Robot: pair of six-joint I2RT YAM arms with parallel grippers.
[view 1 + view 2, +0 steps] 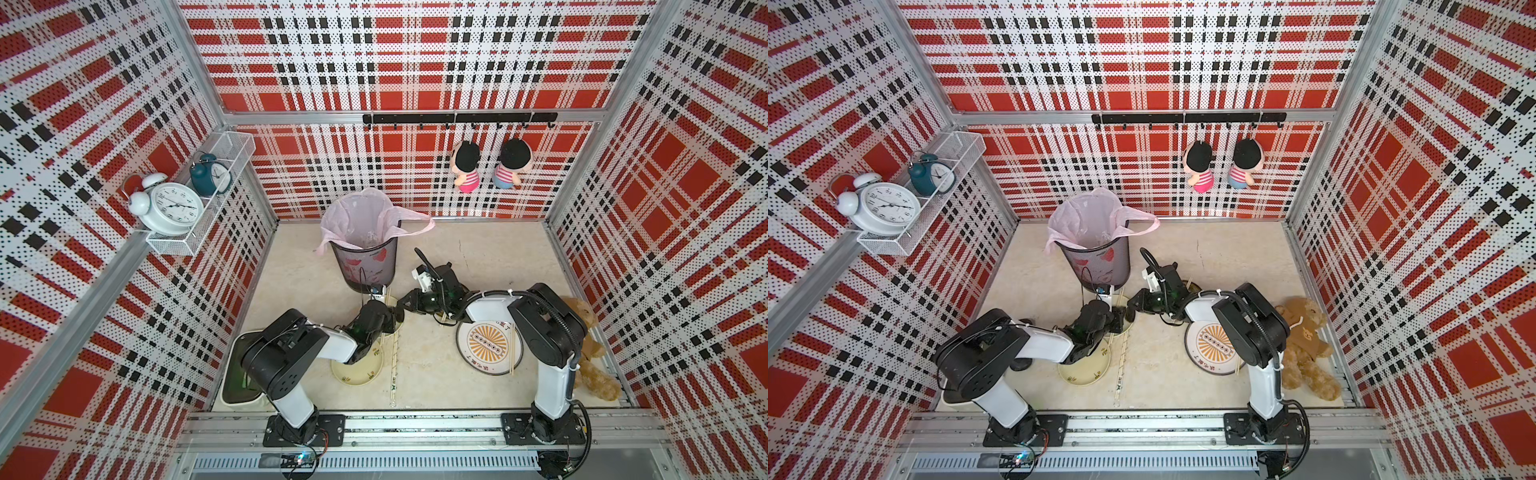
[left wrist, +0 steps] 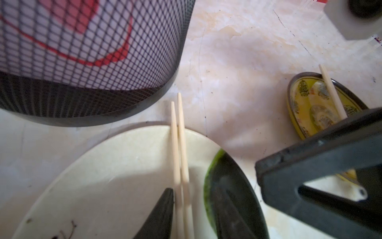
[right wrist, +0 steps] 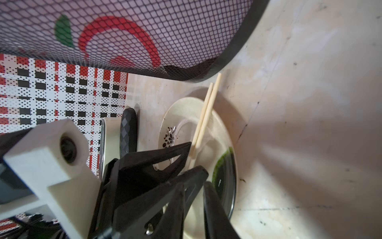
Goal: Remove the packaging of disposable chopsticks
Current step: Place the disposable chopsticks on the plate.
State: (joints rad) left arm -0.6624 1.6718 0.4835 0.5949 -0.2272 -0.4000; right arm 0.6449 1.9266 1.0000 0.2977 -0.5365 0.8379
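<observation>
Tub (image 1: 232,368): white, at the far left of the table, largely hidden under the left arm.
Bin (image 1: 368,266): black mesh with a pink liner, toward the back; its top was cut off in both wrist views.
Cream plate (image 2: 93,175): lay just in front of the bin's foot, its near part hidden by the fingers.
Left gripper (image 2: 196,171): hung over the cream plate with jaws parted around the bare chopsticks. One finger (image 2: 161,213) lay against them and the other stood off with plate showing between, so nothing was clamped.
Bare chopsticks (image 2: 179,144): a pair side by side on the cream plate, tips past its rim toward the bin; the end between the fingers was blurred.
Wrapper (image 1: 393,374): long clear sleeve flat on the table just beside a second cream plate (image 1: 353,374), with a green mark toward its near end. Whether sticks were inside could not be made out.
Right gripper (image 3: 193,198): faced the left one, jaws nearly together; whether they pinched anything could not be told.
Yellow dish (image 2: 303,107): half covered by the right gripper's finger, one stick (image 2: 330,91) across it.
Patterned plate (image 1: 482,345): partly under the right arm, another pair (image 1: 513,349) along its right edge.
Teddy bear (image 1: 598,365): far right, partly behind the right arm.
</observation>
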